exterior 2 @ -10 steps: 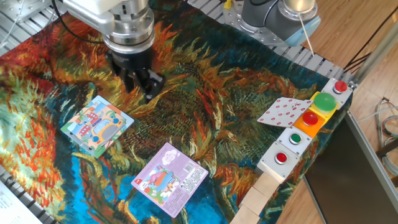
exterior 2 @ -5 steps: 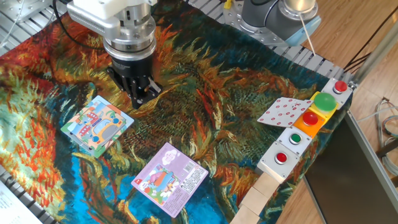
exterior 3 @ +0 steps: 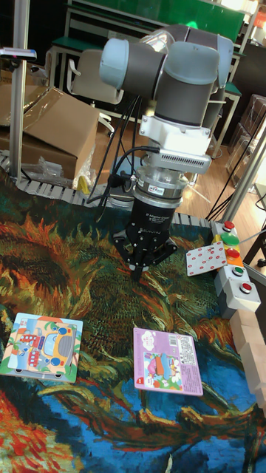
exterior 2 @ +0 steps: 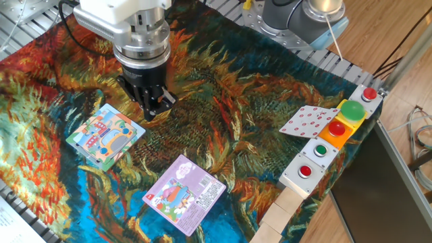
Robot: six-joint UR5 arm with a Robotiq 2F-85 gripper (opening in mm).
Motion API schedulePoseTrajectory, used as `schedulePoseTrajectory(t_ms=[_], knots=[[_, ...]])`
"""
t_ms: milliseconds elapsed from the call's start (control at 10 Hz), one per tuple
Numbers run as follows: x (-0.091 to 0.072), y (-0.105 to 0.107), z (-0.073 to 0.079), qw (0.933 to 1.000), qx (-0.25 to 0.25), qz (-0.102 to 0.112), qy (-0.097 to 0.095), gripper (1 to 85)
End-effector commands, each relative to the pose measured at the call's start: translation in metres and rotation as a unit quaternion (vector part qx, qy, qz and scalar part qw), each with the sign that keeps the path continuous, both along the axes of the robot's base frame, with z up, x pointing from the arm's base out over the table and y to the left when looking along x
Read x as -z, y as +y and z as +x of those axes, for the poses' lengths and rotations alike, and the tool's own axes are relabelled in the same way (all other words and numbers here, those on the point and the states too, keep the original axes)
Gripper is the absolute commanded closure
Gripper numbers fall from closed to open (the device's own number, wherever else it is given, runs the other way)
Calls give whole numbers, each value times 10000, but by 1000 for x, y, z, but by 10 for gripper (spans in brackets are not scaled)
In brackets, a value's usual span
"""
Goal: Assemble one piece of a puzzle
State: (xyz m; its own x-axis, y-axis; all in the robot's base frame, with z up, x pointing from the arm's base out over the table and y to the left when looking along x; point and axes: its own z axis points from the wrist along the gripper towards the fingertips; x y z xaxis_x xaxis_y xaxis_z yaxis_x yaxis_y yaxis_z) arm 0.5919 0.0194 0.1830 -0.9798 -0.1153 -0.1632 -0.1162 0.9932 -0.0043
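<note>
Two flat boards lie on the painted cloth point(exterior 2: 256, 88) in front of you, and only one of them matters: the puzzle point(exterior 2: 104, 135), the teal-edged square with the cartoon bus, lies flat at about 7 o'clock from the gripper point(exterior 2: 154, 108) in the fixed view, near it but not under it. The purple card point(exterior 2: 183, 192) lies at about 5 o'clock, and the red-and-white card point(exterior 2: 307, 121) leans on the button box point(exterior 2: 331, 145) well away at 3 o'clock; leave both alone. The gripper points straight down, well above the cloth, with its fingers drawn in to a narrow point. You cannot tell from either view whether they are fully closed or are pinching something thin. The piece itself cannot be picked out: it is small and printed in orange, blue and green, the same colours as the cloth around the fingertips, so it may be between the fingers or lying beneath them. A vertical wrist suits a flat bit, since it lets the fingers take it by the edges and lower it level. Judging by the stance, you are at the pick-up step, with the carry toward 7 o'clock and the seating in the board not yet done. Watch that the piece stays square in the fingers; tilted, it would likely snag on the board's cut-out.
</note>
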Motion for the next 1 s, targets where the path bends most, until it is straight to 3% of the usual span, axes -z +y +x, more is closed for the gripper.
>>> schedulePoseTrajectory(t_ms=[0,100,300,500,700,900], knots=[[-1,-7,0,9998,-94,-147,11,783],[0,-8,-2,9995,-230,-191,44,783],[-2,-1,7,9990,-426,-100,-129,767],[-4,11,14,9980,-545,121,-289,730],[-2,16,14,9982,-524,159,-236,710],[13,32,24,9984,-479,200,-205,710]])
